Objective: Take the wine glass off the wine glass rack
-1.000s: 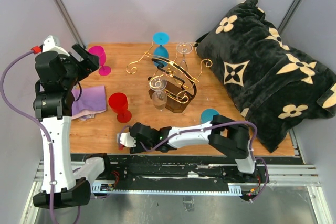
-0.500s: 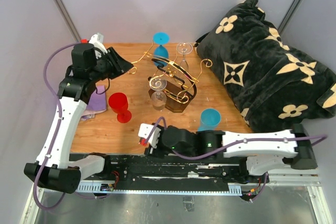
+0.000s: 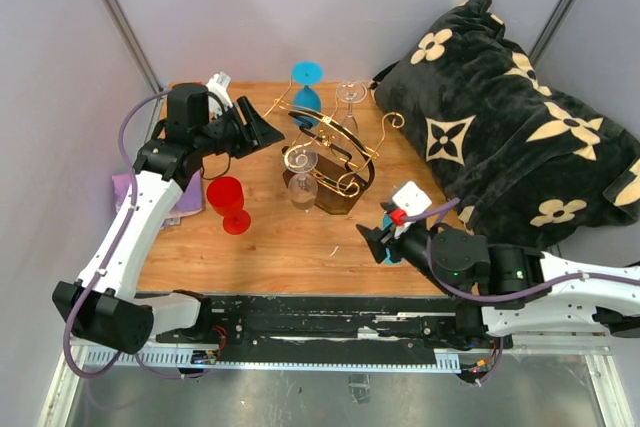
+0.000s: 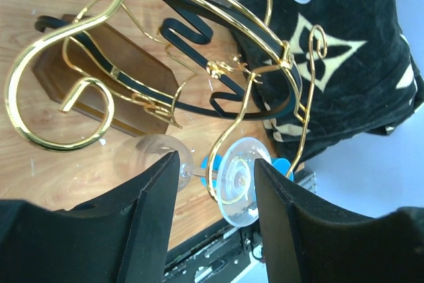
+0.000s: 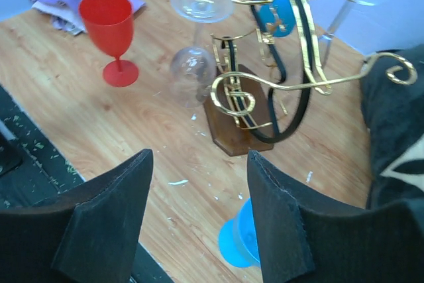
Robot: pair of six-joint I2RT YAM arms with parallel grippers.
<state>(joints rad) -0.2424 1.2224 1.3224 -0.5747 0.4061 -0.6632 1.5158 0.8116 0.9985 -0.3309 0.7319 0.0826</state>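
Note:
The wine glass rack [image 3: 338, 152] of gold wire stands on its dark wooden base [image 3: 338, 199] at mid-table. A clear wine glass [image 3: 303, 185] hangs upside down from its front arm. My left gripper [image 3: 272, 133] is open just left of the rack, level with the arms. In the left wrist view the fingers [image 4: 149, 210] frame the glass's foot [image 4: 238, 180], held in a gold hook, without touching it. My right gripper [image 3: 372, 240] is open and empty, raised at the front right. The right wrist view shows the rack [image 5: 265, 84] and the hanging glass [image 5: 192, 67] ahead.
A red glass [image 3: 228, 202] stands left of the rack. A blue glass [image 3: 400, 221] stands by my right gripper. A blue glass [image 3: 306, 87] and a second clear glass [image 3: 349, 97] hang at the rack's back. A black patterned blanket [image 3: 500, 127] fills the right. A purple cloth [image 3: 130, 192] lies left.
My left gripper has swung right from the table's left edge up to the rack. My right arm has swept from the front left to the front right beside the blue glass.

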